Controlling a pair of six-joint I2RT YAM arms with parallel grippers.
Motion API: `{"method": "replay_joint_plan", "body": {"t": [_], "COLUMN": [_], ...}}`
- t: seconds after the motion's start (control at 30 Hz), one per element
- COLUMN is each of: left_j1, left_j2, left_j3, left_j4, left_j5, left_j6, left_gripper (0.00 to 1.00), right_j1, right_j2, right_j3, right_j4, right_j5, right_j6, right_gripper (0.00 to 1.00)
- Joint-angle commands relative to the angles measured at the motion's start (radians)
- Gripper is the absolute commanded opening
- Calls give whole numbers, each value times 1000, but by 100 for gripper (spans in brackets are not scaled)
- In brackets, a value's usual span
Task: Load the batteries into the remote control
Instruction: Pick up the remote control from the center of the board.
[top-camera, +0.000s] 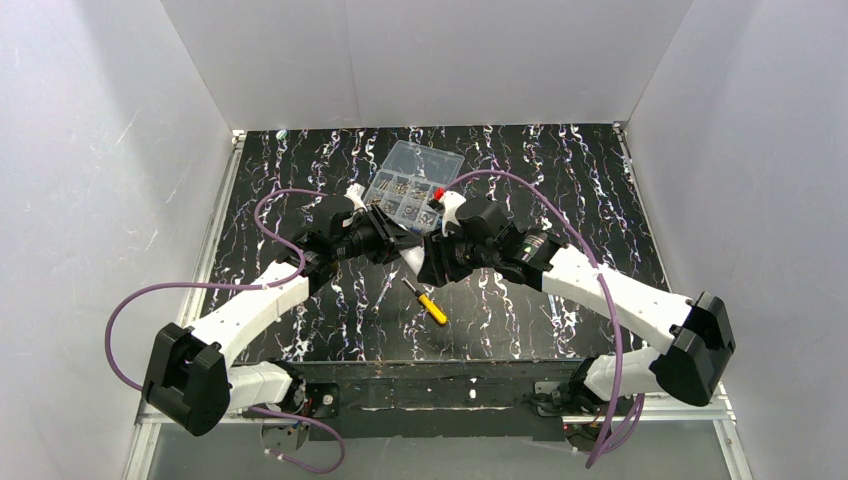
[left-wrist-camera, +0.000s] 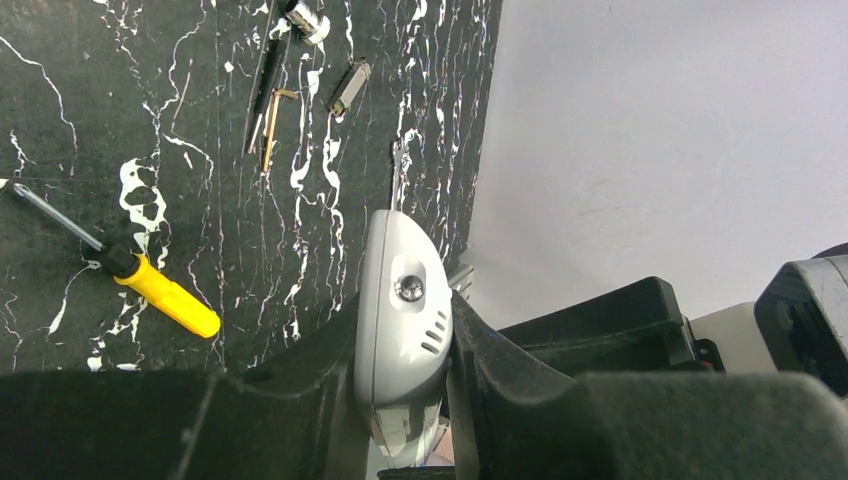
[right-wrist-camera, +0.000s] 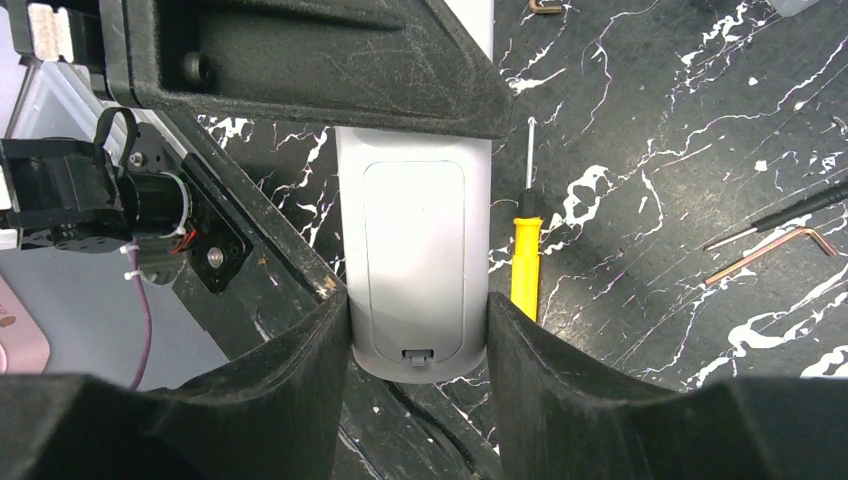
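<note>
The white remote control (top-camera: 411, 262) is held off the table between both grippers. My left gripper (top-camera: 396, 247) is shut on one rounded end, seen in the left wrist view (left-wrist-camera: 400, 290) with a small screw and four slots. My right gripper (right-wrist-camera: 418, 320) is shut on the other end (right-wrist-camera: 415, 240), where the back cover sits closed with its latch showing. The right gripper also shows in the top view (top-camera: 432, 262). The left gripper in its own view (left-wrist-camera: 405, 345) clamps the remote's sides. No blue batteries are in view.
A yellow-handled screwdriver (top-camera: 432, 306) lies on the black marbled table just in front of the grippers, also in the wrist views (left-wrist-camera: 165, 295) (right-wrist-camera: 525, 260). A clear compartment box (top-camera: 410, 180) stands behind them. Thin metal tools (right-wrist-camera: 770, 245) lie loose nearby.
</note>
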Motion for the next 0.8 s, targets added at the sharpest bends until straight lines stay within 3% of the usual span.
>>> {"method": "replay_joint_plan", "body": {"t": [0.0,0.07,0.2,0.27,0.5,0.77], "left_j1": [-7,-7,-7,-7,-7,-7], "left_j2": [-25,-22,-43,-58,-114,-158], "left_j3": [29,15,-31,-42,-110,-98], "left_j4": [9,100,194,200,257,275], "left_j5": [76,125,121,117,105,250], "left_j6": [44,63,74,101,151,284], "left_gripper": [0,0,0,0,0,0], "right_j1": [4,4,7,7,10,10], "right_j2": [-57,-78,-136,-167,-285,-409], "right_j3": [-1,-12,-40,-53,-111,-210], "right_j4": [41,43,61,66,101,150], "right_j5": [-15,-44,-76,-95,-146,-95], "right_j6": [-40,-66,-109,-128,-151,-185], "right_gripper": [9,36,59,76,82,82]}}
